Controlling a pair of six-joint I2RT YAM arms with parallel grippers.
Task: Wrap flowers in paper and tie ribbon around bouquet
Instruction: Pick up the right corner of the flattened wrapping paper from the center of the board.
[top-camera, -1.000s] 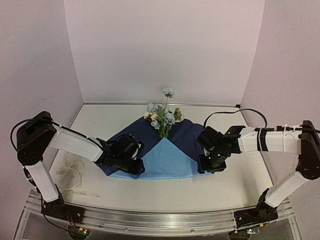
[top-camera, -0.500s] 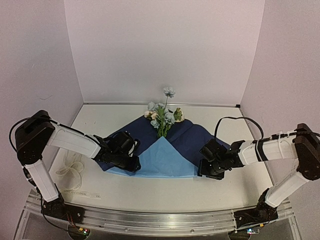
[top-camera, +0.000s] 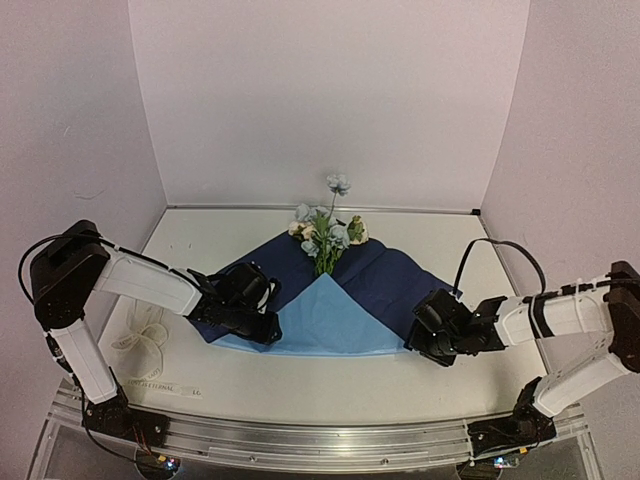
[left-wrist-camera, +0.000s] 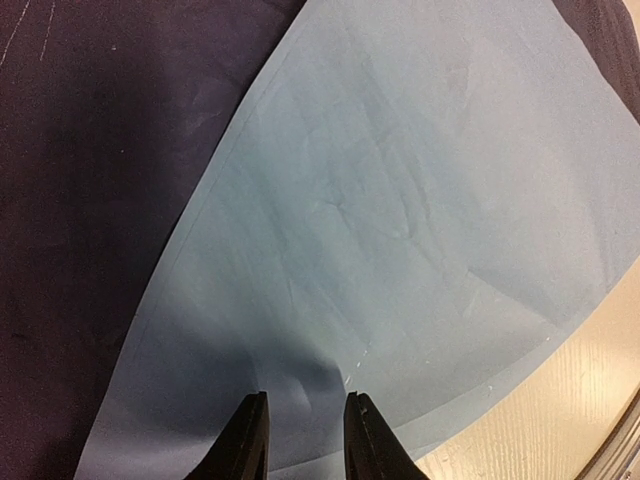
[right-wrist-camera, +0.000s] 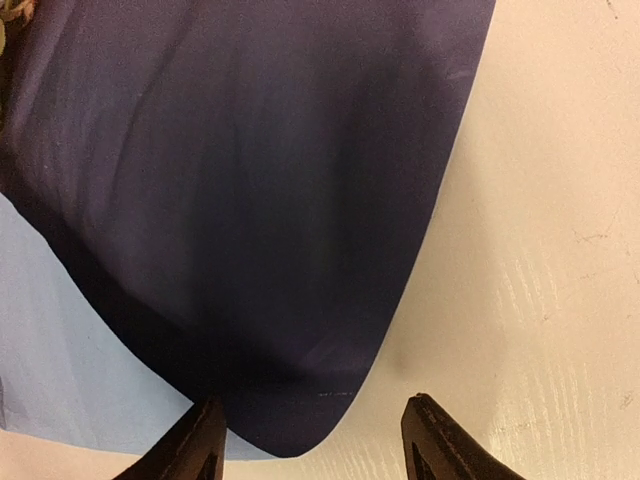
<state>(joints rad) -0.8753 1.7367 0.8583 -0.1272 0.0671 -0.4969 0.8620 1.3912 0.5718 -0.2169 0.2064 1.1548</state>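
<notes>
A pale wooden worktop carries a large creased sheet of blue paper, dark face up, with its near edge folded back into a light blue triangle. The step in hand appears to be folding a side of the paper over the stems. To do it well, the right tool, its fingers wide apart and straddling the sheet's rounded right corner, should probably dip low, get one finger under the edge, close near the corner and sweep the flap across slowly (a fast pull could drag the whole sheet). The left tool sits at the sheet's left corner with its fingers narrowly apart over the light fold; whether they pinch paper cannot be told. The small bunch of pale blue and cream artificial flowers lies at the sheet's far centre. A loose cream ribbon rests at the left.

Compared with a second ago, the right tool has pulled back toward the near right and widened, and the sheet's right corner lies about where it was. The left tool has barely shifted.
</notes>
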